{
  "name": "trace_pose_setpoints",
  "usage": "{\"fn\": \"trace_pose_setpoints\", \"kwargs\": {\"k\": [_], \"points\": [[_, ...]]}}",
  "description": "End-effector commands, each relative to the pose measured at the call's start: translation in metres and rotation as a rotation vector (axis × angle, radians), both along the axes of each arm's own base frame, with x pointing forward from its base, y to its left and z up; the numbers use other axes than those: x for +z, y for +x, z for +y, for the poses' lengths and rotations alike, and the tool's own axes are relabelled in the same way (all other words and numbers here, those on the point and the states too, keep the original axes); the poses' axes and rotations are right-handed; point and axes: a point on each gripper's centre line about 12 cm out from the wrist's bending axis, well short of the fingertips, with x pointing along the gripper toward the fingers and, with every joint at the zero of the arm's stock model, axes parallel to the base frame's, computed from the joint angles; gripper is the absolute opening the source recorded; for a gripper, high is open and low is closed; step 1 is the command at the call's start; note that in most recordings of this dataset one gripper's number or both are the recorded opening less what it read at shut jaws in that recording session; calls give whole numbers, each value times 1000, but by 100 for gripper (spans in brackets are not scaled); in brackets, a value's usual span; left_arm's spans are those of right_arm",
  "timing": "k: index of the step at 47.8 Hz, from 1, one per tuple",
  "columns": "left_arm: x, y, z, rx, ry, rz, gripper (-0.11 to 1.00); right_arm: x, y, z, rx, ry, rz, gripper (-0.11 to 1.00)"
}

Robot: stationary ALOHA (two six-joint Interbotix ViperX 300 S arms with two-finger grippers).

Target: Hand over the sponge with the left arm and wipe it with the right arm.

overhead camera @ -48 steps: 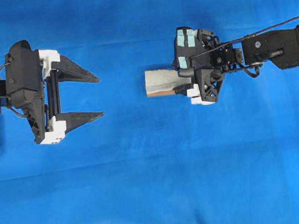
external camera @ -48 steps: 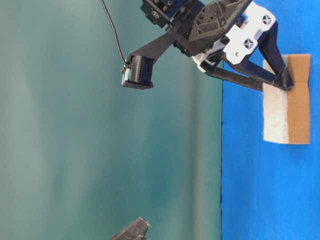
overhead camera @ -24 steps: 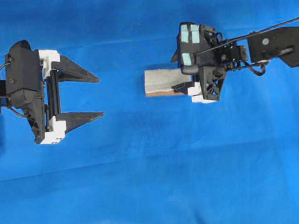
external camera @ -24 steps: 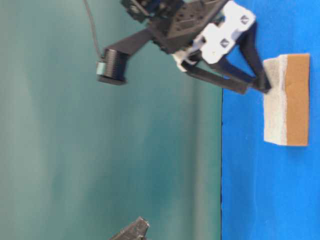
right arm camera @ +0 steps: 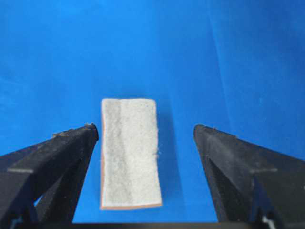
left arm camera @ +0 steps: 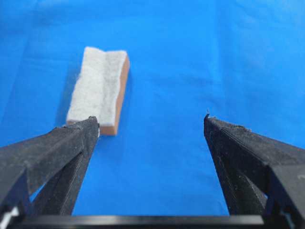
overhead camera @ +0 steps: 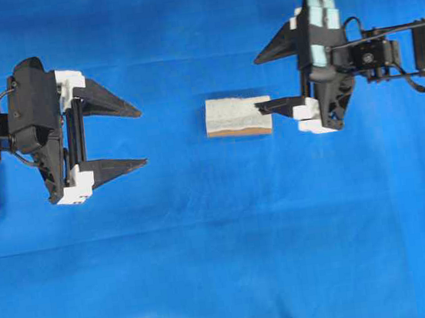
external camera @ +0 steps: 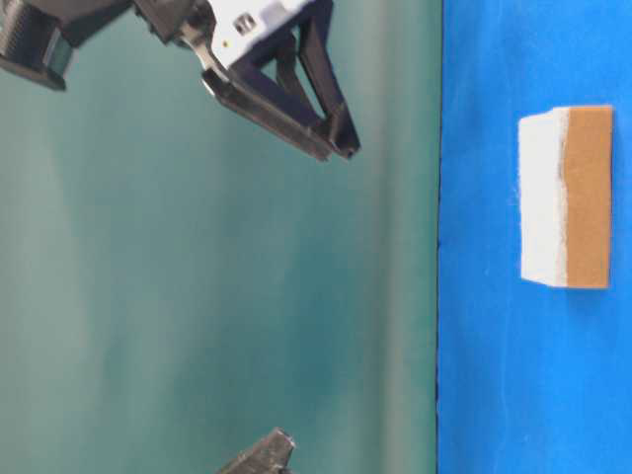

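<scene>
Between both spread grippers, left and right, the sponge (orange-brown layer broad only at table level)

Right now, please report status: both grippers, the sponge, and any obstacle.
Left gripper open, empty, apart from the sponge. Right gripper open, empty, raised clear of it. Sponge flat on blue cloth, grey-white side up. No obstacle seen.

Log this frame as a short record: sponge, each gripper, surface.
sponge: lying flat on the cloth, pale side up, orange layer beneath, not held
left gripper: open, empty, off to the left of the sponge, apart from it
right gripper: open, empty, just right of the sponge, raised clear of it in the table-level view
surface: blue cloth
</scene>
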Motion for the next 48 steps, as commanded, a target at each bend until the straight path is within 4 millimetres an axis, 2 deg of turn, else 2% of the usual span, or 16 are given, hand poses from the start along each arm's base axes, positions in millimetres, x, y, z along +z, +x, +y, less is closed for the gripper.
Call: {"fn": "trace_pose_setpoints", "kwargs": {"k": [1, 18, 26, 35, 48], "points": [[6, 2, 0, -1, 0, -20, 89, 12, -1, 2, -2, 9, -43, 74], [7, 2, 0, -2, 2, -26, 89, 14, 0, 4, 5, 20, -78, 74], [14, -7, -1, -2, 2, -46, 88, 21, -10, 7, 7, 17, -101, 74], [25, -27, -1, -2, 3, -98, 88, 37, -41, 14, 10, 20, -166, 74], [35, -59, -2, -5, 7, -138, 88, 57, -96, 24, 8, 15, -260, 74]]}}
